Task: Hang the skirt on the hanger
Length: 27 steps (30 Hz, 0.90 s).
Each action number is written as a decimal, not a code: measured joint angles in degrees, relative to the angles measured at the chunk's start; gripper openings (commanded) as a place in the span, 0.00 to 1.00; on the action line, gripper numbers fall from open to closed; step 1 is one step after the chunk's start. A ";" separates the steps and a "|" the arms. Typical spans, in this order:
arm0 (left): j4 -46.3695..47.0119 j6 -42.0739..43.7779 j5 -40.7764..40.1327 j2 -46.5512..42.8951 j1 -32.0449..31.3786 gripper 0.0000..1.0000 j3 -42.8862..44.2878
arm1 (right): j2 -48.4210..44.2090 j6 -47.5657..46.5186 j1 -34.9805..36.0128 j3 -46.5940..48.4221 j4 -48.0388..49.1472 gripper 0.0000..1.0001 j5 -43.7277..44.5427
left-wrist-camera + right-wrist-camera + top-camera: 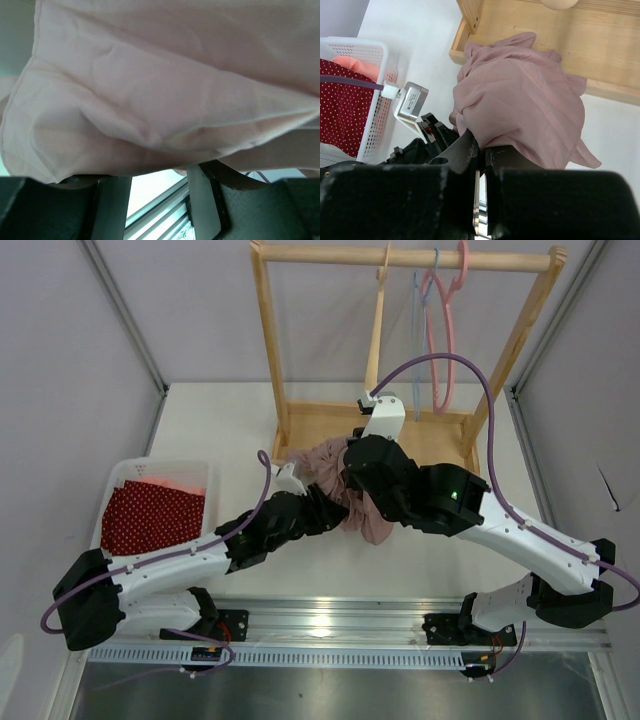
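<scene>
From above, the soft pink cloth skirt (372,523) hangs in a bunch from the right gripper, above the middle of the white table (220,430). The left gripper (322,508) pokes into the skirt from 8 o'clock. The right gripper (352,480) is on top of the skirt, coming from 4 o'clock. The tall wooden rack (272,350) stands at 12 o'clock, and a pink plastic hanger (463,265) hangs on it. A white plastic basket (125,472) with a red dotted cloth (150,515) in it is at 9 o'clock.

In the left wrist view, the skirt fills the top. It lies over the tips of the two dark fingers (102,210). The fingers stand apart, but I cannot tell if they pinch the cloth.

In the right wrist view, the black fingers (455,160) are pressed together. The skirt comes out right at their tips, toward 1 o'clock, so they are pinching it.
</scene>
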 measured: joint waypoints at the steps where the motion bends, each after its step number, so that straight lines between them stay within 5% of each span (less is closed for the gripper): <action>1: 0.15 -0.02 0.13 0.59 0.02 0.49 0.02 | 0.00 0.02 0.00 0.02 0.00 0.00 0.00; 10: 1.36 -0.04 1.55 3.76 0.09 0.31 0.02 | 0.00 0.04 0.09 0.02 -0.46 0.00 0.07; 17: 1.62 0.55 3.34 3.61 0.11 0.00 0.55 | 0.00 0.26 0.09 0.02 -1.16 0.00 0.55; 27: -12.31 5.60 7.78 -8.20 0.13 0.00 4.98 | -1.60 1.79 -3.93 -3.19 -2.36 0.00 0.11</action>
